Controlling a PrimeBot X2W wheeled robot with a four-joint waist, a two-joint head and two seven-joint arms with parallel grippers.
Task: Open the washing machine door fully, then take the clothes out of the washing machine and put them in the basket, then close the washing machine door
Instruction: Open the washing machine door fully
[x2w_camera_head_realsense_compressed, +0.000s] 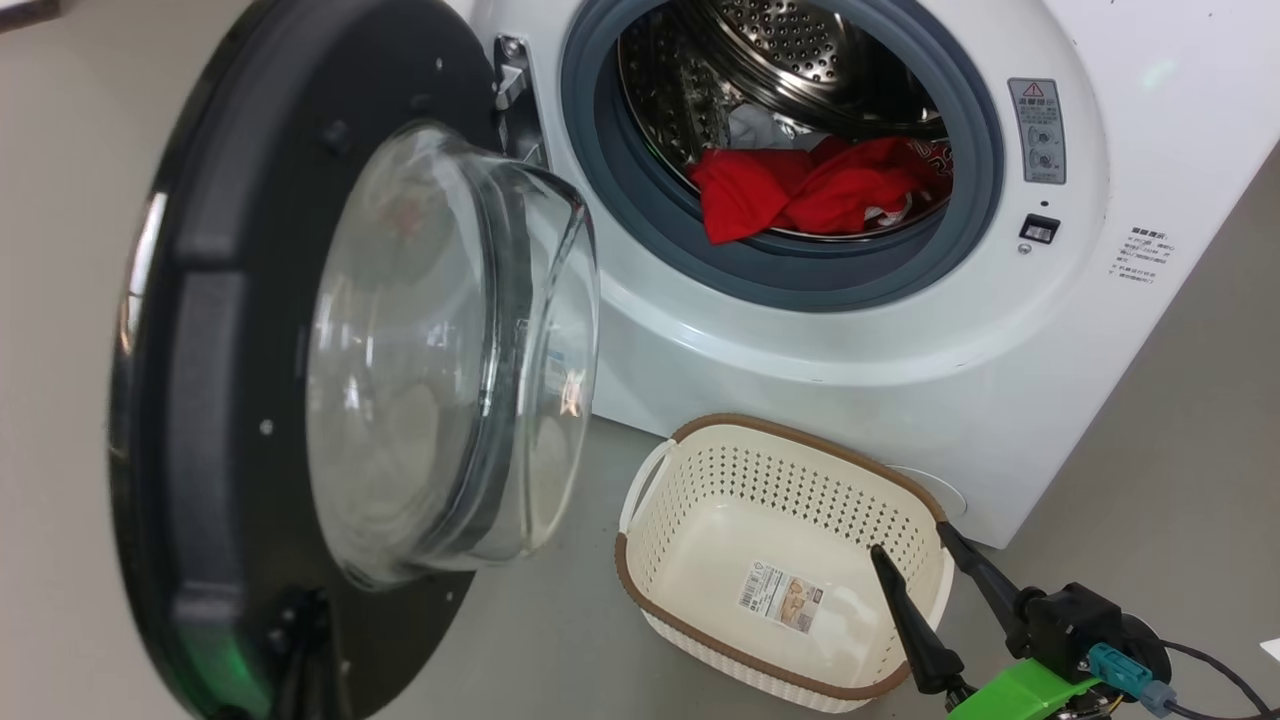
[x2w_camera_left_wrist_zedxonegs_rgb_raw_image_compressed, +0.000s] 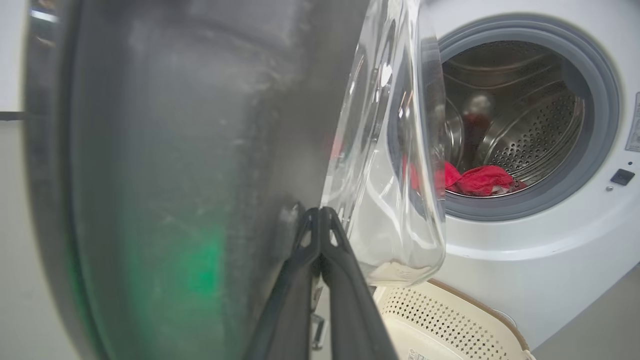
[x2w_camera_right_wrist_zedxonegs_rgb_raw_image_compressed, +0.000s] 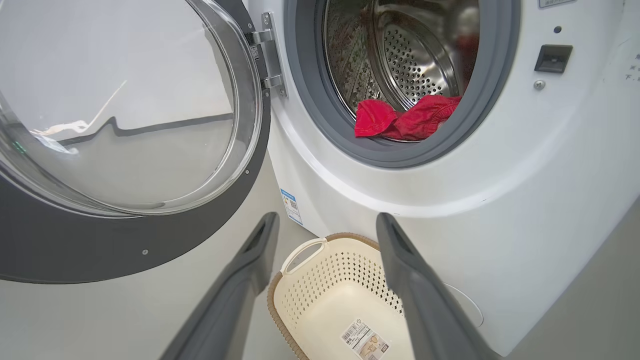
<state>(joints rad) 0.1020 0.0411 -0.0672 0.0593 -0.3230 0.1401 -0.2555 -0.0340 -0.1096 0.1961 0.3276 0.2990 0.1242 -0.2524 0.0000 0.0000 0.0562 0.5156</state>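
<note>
A plain grey floor (x2w_camera_head_realsense_compressed: 1180, 420) runs under a white washer (x2w_camera_head_realsense_compressed: 800, 340) that stands at the far right. Its door (x2w_camera_head_realsense_compressed: 200, 400) is swung out to the left on a metal hinge (x2w_camera_head_realsense_compressed: 510, 75) at the left of the opening, the black ring facing the camera and the clear glass bowl (x2w_camera_head_realsense_compressed: 450, 350) bulging to the right. Inside the steel drum (x2w_camera_head_realsense_compressed: 790, 40) the red clothes (x2w_camera_head_realsense_compressed: 810, 190) lie in a heap at the bottom, close to the front, with one fold hanging onto the grey gasket (x2w_camera_head_realsense_compressed: 790, 275). The cream basket (x2w_camera_head_realsense_compressed: 800, 490) sits on the floor just in front of the washer, below the opening, a label (x2w_camera_head_realsense_compressed: 780, 595) stuck to its inside bottom. The right end effector (x2w_camera_head_realsense_compressed: 912, 540) hangs over the basket's near right corner, its two dark fingers spread wide apart and pointing toward the washer. The left end effector (x2w_camera_left_wrist_zedxonegs_rgb_raw_image_compressed: 320, 212) has its fingers together, tips close against the door's dark inner face just beside the edge of the glass bowl; whether they press on it I cannot tell.
</note>
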